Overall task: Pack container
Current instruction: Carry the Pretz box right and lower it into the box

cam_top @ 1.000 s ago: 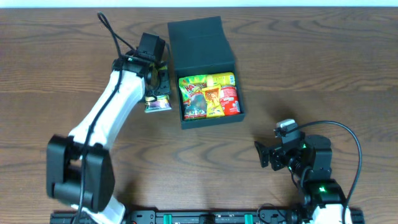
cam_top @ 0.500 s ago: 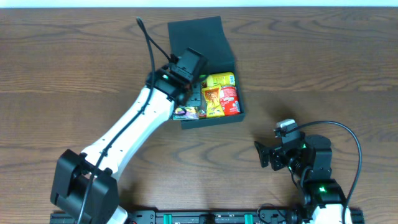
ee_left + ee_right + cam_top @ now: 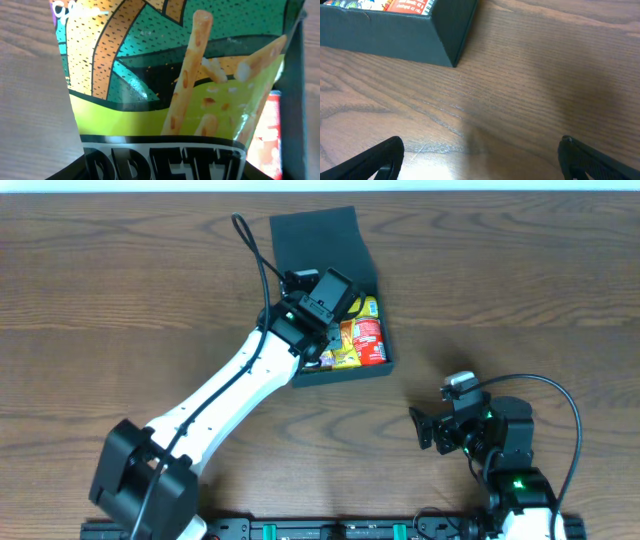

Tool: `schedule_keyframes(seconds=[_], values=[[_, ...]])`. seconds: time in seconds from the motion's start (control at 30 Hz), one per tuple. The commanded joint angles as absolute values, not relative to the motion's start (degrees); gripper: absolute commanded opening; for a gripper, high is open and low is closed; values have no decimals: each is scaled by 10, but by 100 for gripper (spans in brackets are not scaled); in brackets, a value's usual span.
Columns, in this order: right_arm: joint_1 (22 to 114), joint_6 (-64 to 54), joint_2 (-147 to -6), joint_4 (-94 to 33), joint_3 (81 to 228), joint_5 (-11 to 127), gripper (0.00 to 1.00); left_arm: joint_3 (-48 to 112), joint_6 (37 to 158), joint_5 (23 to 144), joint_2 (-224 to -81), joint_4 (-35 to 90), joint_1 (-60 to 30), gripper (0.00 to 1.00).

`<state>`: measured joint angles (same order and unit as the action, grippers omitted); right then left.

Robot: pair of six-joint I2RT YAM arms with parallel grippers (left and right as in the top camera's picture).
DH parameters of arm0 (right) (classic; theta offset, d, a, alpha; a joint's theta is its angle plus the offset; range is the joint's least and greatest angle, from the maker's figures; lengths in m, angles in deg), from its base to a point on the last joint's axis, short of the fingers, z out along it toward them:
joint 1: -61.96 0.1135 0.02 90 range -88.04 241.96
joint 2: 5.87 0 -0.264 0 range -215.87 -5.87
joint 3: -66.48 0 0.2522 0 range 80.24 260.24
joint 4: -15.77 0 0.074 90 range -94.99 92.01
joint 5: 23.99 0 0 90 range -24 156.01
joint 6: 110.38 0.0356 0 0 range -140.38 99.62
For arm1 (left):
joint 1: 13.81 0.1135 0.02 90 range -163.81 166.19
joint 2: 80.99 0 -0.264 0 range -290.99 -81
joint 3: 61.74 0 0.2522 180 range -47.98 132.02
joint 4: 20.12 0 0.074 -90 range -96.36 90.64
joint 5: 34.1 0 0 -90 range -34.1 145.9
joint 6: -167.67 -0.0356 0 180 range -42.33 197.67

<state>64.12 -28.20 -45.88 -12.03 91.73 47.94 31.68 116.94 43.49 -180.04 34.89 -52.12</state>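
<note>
Left gripper pinches the Pretz pack over the open container, upper centre — right gripper, lower right, has its fingers spread.

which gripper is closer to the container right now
Left. The left gripper is above the left half of the open container, holding a Pretz pack; the right gripper sits apart over the table, beyond its near-right corner.

The container, a dark teal-black square cardboard box, sits far-centre, hinged lid open toward the far side, colourful snack packs inside.
</note>
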Motion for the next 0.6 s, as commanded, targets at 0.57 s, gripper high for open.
schedule_keyframes(seconds=[0.57], values=[[637, -286, -456, -120, 917, 476, 99, 317, 1156, 409, -1899, 313, -517, 62]])
